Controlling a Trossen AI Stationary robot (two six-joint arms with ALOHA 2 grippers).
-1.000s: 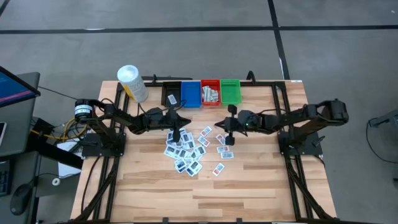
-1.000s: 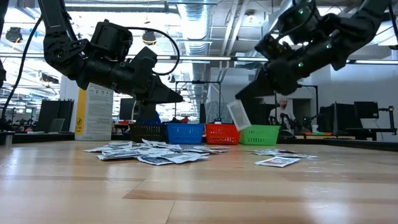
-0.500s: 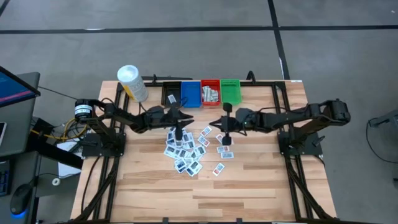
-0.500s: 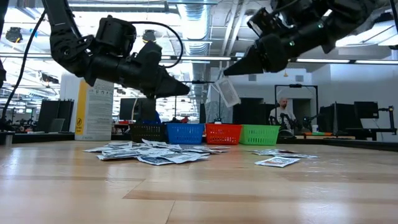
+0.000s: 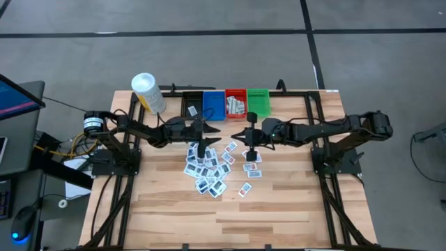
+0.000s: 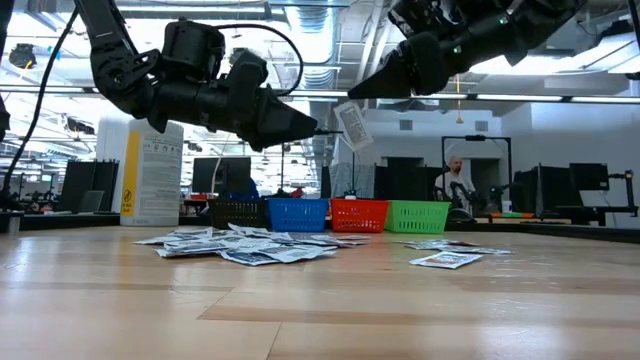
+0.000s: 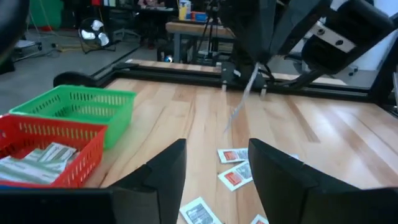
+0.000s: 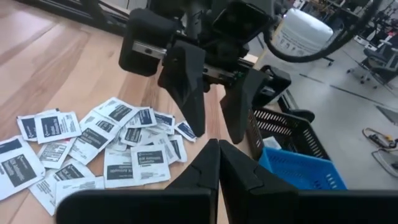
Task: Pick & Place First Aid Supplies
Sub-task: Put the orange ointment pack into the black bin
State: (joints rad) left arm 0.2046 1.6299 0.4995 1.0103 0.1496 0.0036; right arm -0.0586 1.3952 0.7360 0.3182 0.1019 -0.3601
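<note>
Several first aid supplies (image 5: 209, 169) lie flat in a loose heap on the wooden table, white packets with dark marks and some with red. My right gripper (image 6: 349, 97) is shut on one white packet (image 6: 352, 125), high above the table in front of the bins. That packet shows edge-on (image 7: 244, 96) in the left wrist view. My left gripper (image 7: 217, 180) is open with nothing between its fingers. It hovers over the heap's far side and faces the right gripper (image 5: 249, 134). My right gripper pinches the packet by its upper edge (image 6: 346, 106) between its two fingers. The fingers slant down from the table's right side. The packet hangs tilted below the fingertips, clear of the table and the other packets.
Black (image 5: 191, 104), blue (image 5: 213, 104), red (image 5: 235, 104) and green (image 5: 258, 102) bins stand in a row at the far edge; the black and red ones hold packets. A white-capped white container (image 5: 148, 93) with a yellow stripe stands at the far left. A person (image 6: 455, 175) is in the room behind.
My right gripper has risen and gone toward the table's left with its packet, which is lifted well clear and hangs tilted. My left gripper has risen a little and opened.
</note>
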